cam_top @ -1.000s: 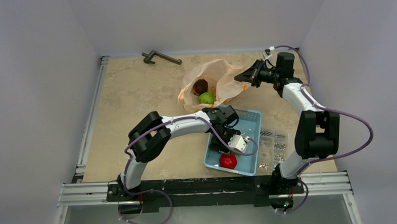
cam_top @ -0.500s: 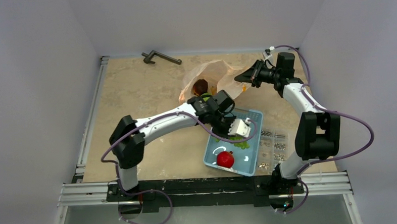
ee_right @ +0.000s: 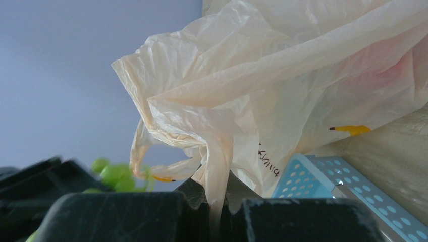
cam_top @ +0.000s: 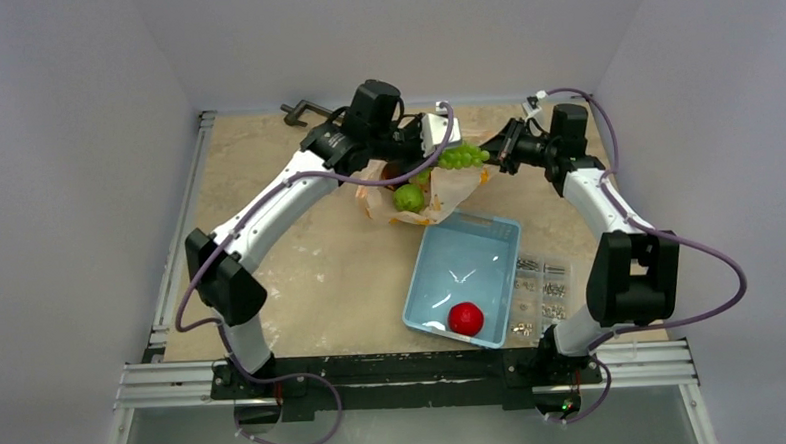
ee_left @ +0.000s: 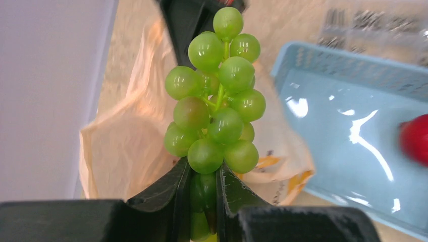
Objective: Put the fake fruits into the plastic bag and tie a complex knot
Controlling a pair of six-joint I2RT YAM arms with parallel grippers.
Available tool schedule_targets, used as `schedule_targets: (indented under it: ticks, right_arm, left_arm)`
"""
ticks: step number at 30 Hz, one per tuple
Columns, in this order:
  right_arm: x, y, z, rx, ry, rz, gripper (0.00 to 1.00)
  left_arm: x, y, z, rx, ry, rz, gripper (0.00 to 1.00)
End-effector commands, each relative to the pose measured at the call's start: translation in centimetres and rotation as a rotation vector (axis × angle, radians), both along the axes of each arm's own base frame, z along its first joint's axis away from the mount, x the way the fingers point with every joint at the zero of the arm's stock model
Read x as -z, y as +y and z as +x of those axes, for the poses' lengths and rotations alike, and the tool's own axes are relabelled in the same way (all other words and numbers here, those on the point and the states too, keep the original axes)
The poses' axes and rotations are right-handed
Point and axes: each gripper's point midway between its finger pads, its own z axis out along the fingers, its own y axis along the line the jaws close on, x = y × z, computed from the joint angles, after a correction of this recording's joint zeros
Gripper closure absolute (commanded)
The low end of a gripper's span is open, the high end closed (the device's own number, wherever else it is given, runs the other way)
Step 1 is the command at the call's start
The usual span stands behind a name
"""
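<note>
Green grape bunch [cam_top: 463, 157] hangs over the plastic bag [cam_top: 455, 185], seen overhead. Left wrist: our left gripper [ee_left: 203, 187] pinches its base. Right wrist: our right gripper [ee_right: 216, 202] clamps the bag's edge, we judge to hold its mouth open.

A robotics lab test booth. Plain pale walls [cam_top: 78, 196] box in a beige table [cam_top: 246, 158], with a left arm [cam_top: 268, 202] and right arm [cam_top: 626, 272] bolted to a metal rail [cam_top: 166, 384].

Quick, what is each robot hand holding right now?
The left gripper is closed on the green grape bunch.
The right gripper is closed on the plastic bag.
</note>
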Motion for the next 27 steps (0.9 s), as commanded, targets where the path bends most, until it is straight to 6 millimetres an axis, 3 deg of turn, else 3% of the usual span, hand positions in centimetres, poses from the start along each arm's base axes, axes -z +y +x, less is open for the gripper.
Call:
schedule_targets:
  ticks: [1, 5, 8, 13, 16, 18, 21, 27]
  right_arm:
    - [-3.1, 0.6, -1.5, -0.029, -0.077, 0.038, 1.00]
    - [-5.7, 0.6, -1.6, -0.019, -0.160, 0.048, 1.00]
    - [-7.1, 0.7, -1.4, -0.011, -0.186, 0.059, 1.00]
    - [-6.5, 0.6, -0.9, -0.003, -0.156, 0.067, 1.00]
    - [-6.1, 0.6, -0.7, 0.000, -0.147, 0.056, 1.00]
    - [-5.4, 0.4, -0.4, 0.009, -0.136, 0.041, 1.00]
    - [-4.3, 0.3, 0.1, 0.021, -0.118, 0.028, 1.00]
    - [-2.4, 0.0, 1.6, 0.035, -0.096, 0.008, 1.00]
  left_arm:
    - [7.7, 2.2, 6.3, -0.113, -0.030, 0.188, 1.00]
    - [11.3, 4.0, 11.2, -0.205, -0.067, 0.269, 1.00]
    - [12.8, 3.7, 13.4, -0.235, -0.075, 0.302, 1.00]
    - [14.4, 2.1, 15.5, -0.265, -0.078, 0.299, 1.00]
    - [14.3, 1.9, 15.3, -0.266, -0.069, 0.267, 0.71]
    - [13.0, 1.7, 13.9, -0.229, -0.046, 0.216, 0.47]
    - [9.8, 1.6, 11.0, -0.162, -0.032, 0.117, 0.30]
    - [-0.3, 1.5, 4.9, -0.076, 0.044, -0.103, 0.26]
